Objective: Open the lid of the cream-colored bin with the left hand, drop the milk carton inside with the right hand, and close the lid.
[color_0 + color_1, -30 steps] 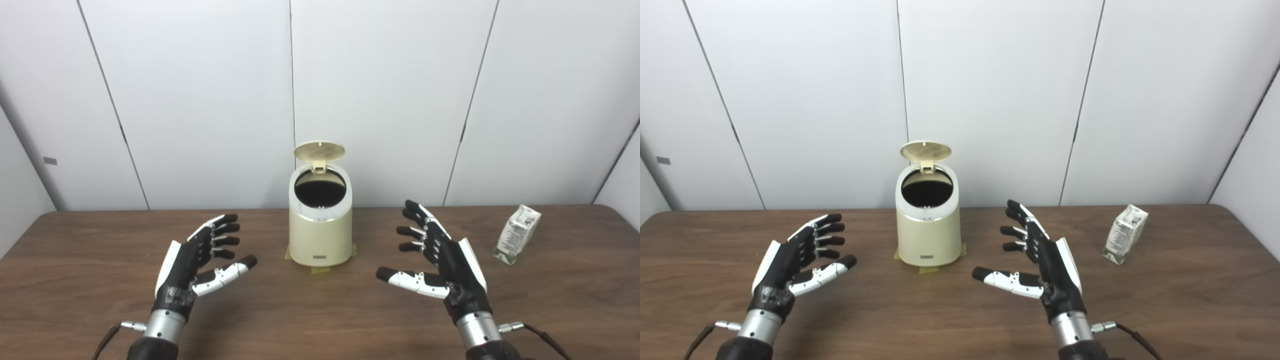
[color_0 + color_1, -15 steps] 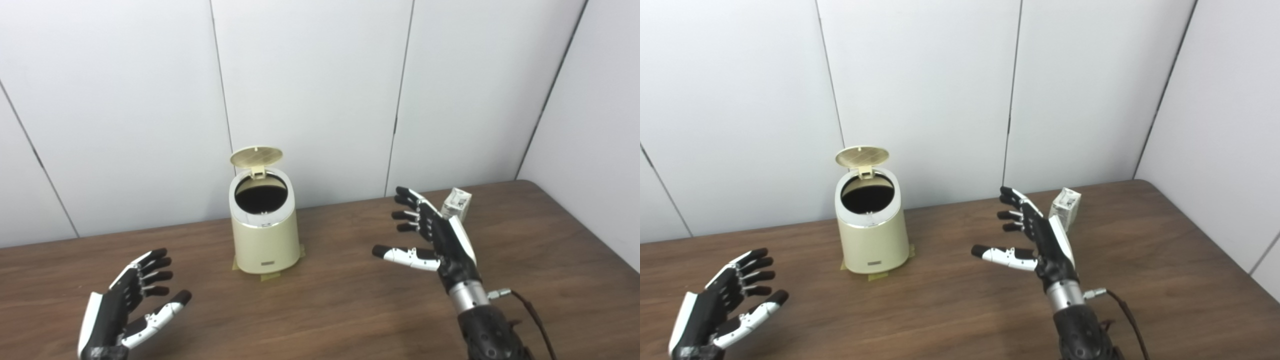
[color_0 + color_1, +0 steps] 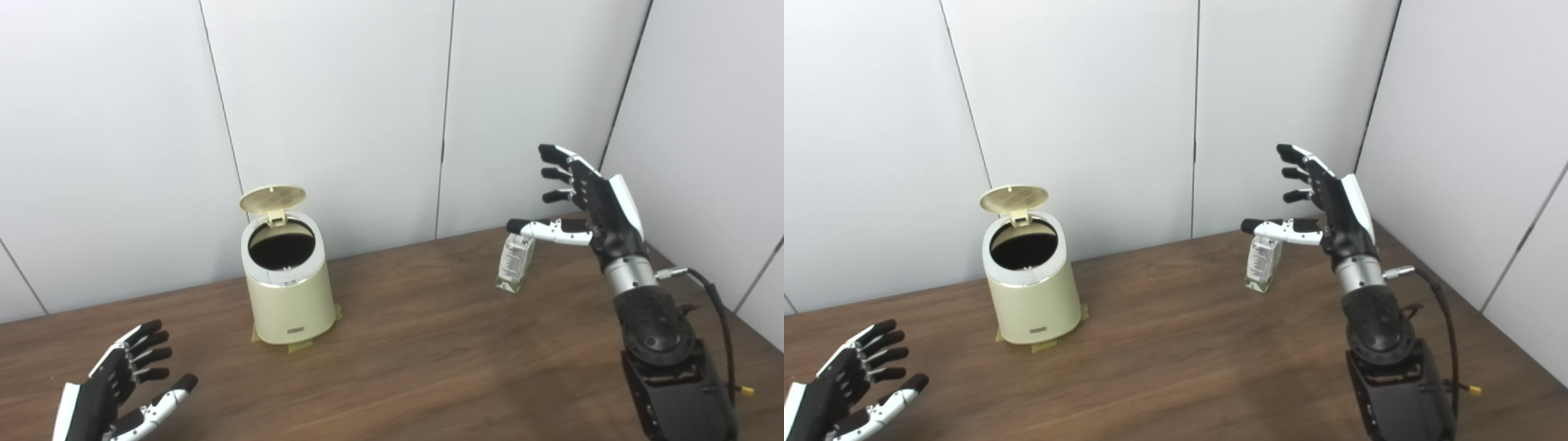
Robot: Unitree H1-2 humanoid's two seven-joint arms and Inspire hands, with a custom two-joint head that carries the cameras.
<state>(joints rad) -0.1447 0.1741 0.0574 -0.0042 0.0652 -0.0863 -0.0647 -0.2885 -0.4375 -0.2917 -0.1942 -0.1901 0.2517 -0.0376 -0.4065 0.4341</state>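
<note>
The cream-colored bin [image 3: 288, 303] stands on the brown table [image 3: 429, 355] with its round lid [image 3: 272, 199] tipped up and back; the dark inside shows. The milk carton [image 3: 514, 263] stands upright to the right, near the back edge. My right hand [image 3: 588, 202] is open, raised above and just right of the carton, its thumb over the carton's top without holding it. My left hand [image 3: 119, 392] is open and empty, low at the front left, well away from the bin.
White wall panels close off the back and the right side. Tape strips show under the bin's base [image 3: 300, 348]. A cable [image 3: 713, 300] hangs off my right forearm. The table's right edge runs close behind the right arm.
The camera has turned right, shifting the whole scene left. My right hand has risen and moved over the carton. My left hand has dropped lower and further from the bin.
</note>
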